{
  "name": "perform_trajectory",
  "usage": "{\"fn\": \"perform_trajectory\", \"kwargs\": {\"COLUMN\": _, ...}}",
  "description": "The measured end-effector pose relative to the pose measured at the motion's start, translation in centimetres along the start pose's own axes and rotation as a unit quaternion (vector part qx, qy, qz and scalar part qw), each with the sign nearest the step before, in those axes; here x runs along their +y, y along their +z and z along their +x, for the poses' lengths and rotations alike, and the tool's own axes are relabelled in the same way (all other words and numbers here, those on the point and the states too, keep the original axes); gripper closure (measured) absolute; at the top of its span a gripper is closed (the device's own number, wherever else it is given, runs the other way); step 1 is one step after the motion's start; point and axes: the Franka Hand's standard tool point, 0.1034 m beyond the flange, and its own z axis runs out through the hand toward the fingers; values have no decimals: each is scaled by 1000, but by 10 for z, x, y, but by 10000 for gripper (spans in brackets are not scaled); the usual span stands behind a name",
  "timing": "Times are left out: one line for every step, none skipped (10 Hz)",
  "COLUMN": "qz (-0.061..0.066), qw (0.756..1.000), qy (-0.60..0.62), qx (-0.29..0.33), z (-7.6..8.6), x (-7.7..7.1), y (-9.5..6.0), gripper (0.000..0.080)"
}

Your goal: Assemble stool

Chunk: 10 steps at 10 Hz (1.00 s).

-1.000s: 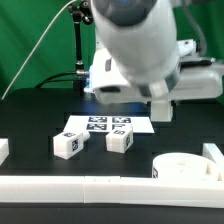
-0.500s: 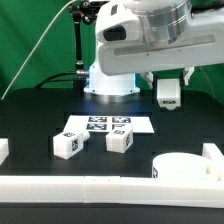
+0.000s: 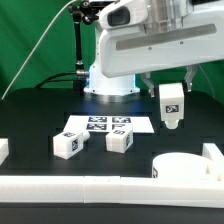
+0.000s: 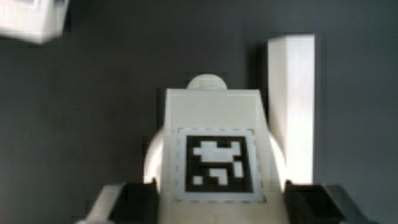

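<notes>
Leg (image 3: 172, 103) is in the air! The fingers (image 4: 118, 206) are clamped on its sides and hold it upright at three o'clock in the exterior view, tag facing the camera. The seat (image 3: 186, 166) lies on the counter (image 3: 40, 120) at five o'clock, below the leg. The wrist points straight down. My call: keep the leg vertical, centre it over its mounting spot on the seat, then lower gently.
</notes>
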Motion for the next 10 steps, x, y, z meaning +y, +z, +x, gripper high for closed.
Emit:
{"fn": "perform_trajectory", "kwargs": {"qz": 0, "qw": 1000, "qy": 0, "qx": 19, "z": 6, "x": -2, "y": -5, "gripper": 462}}
{"fn": "perform_trajectory", "kwargs": {"qz": -5, "qw": 997, "qy": 1, "qx": 73, "z": 14, "x": 0, "y": -4, "gripper": 462}}
{"fn": "perform_trajectory", "kwargs": {"qz": -10, "qw": 994, "qy": 0, "qx": 106, "z": 12, "x": 2, "y": -2, "gripper": 462}}
{"fn": "perform_trajectory", "kwargs": {"qz": -18, "qw": 990, "qy": -13, "qx": 138, "z": 14, "x": 3, "y": -1, "gripper": 462}}
{"fn": "perform_trajectory", "kwargs": {"qz": -34, "qw": 982, "qy": -48, "qx": 178, "z": 10, "x": 4, "y": 8, "gripper": 462}}
{"fn": "perform_trajectory", "kwargs": {"qz": -38, "qw": 982, "qy": -66, "qx": 172, "z": 7, "x": 6, "y": 14, "gripper": 462}}
{"fn": "perform_trajectory", "kwargs": {"qz": -44, "qw": 980, "qy": -89, "qx": 174, "z": 17, "x": 2, "y": 12, "gripper": 462}}
{"fn": "perform_trajectory", "kwargs": {"qz": -48, "qw": 977, "qy": -110, "qx": 178, "z": 26, "x": -3, "y": 10, "gripper": 462}}
{"fn": "perform_trajectory", "kwargs": {"qz": -48, "qw": 976, "qy": -114, "qx": 181, "z": 28, "x": -6, "y": 7, "gripper": 462}}
{"fn": "perform_trajectory", "kwargs": {"qz": -48, "qw": 976, "qy": -112, "qx": 180, "z": 28, "x": -5, "y": 8, "gripper": 462}}
